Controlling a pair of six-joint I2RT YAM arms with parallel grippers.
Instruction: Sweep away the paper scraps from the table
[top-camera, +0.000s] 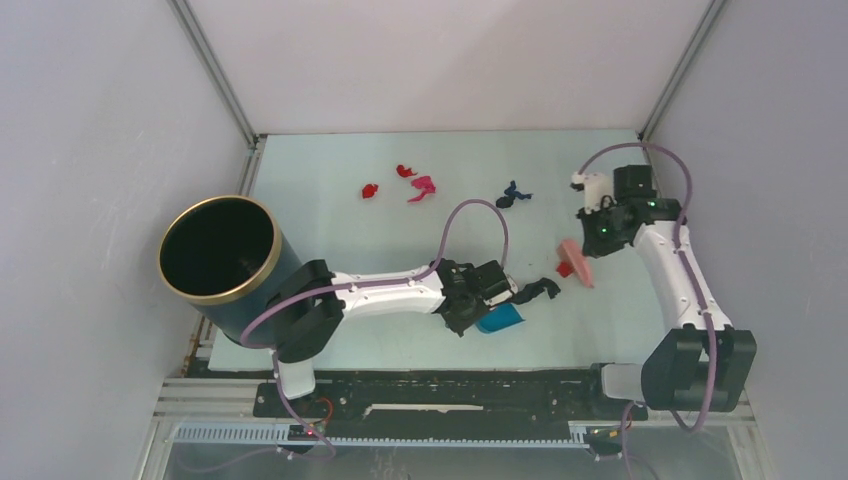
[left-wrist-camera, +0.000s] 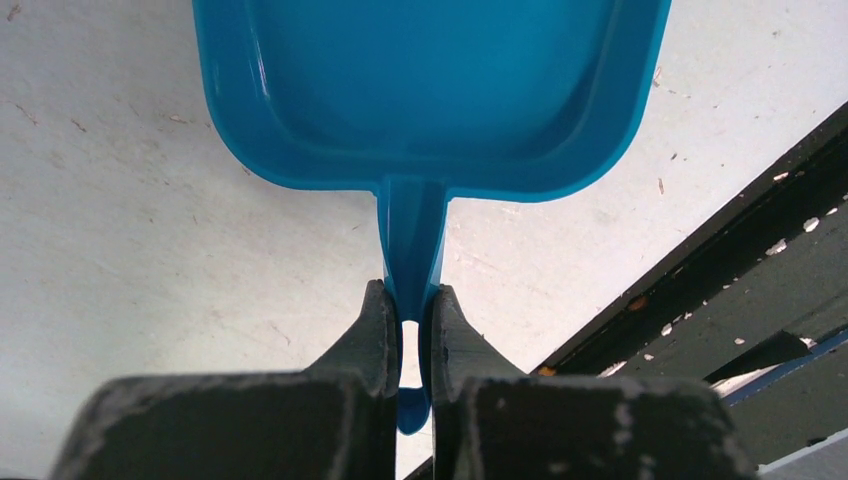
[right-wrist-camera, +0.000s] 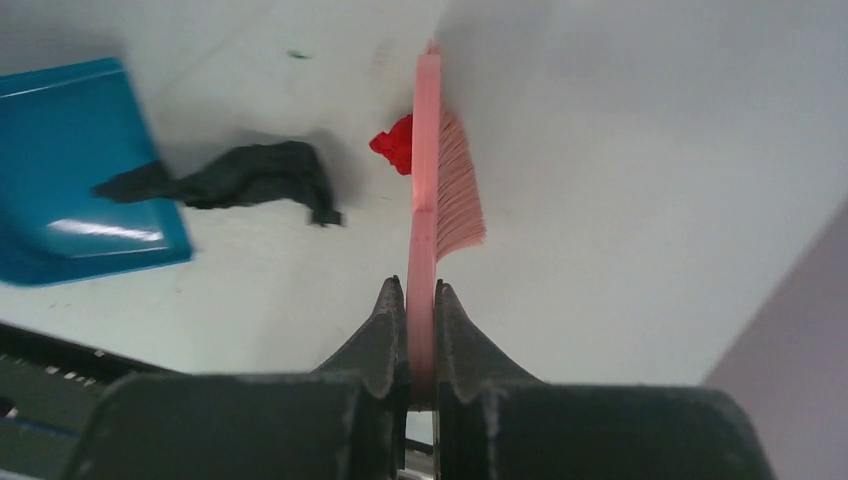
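Lying beyond right gripper (right-wrist-camera: 420, 300): red scrap (right-wrist-camera: 395, 143)

Beyond the 1 dustpan (top-camera: 500, 319) lay 6 paper scraps (top-camera: 422, 188): 3 red, 1 magenta, 1 blue, 1 black. There were 1 brush (top-camera: 577, 262) and 1 bin (top-camera: 216, 298).

left arm (top-camera: 385, 288) is stretching rightward, left gripper (left-wrist-camera: 410, 300) is clamping dustpan (left-wrist-camera: 430, 90) handle | right arm (top-camera: 680, 280) is reaching forward, right gripper (right-wrist-camera: 422, 295) is clamping brush (right-wrist-camera: 425, 130)

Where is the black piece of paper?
In the top view, the black scrap lies right of centre on the table, between the blue dustpan and the pink brush, next to a red scrap.
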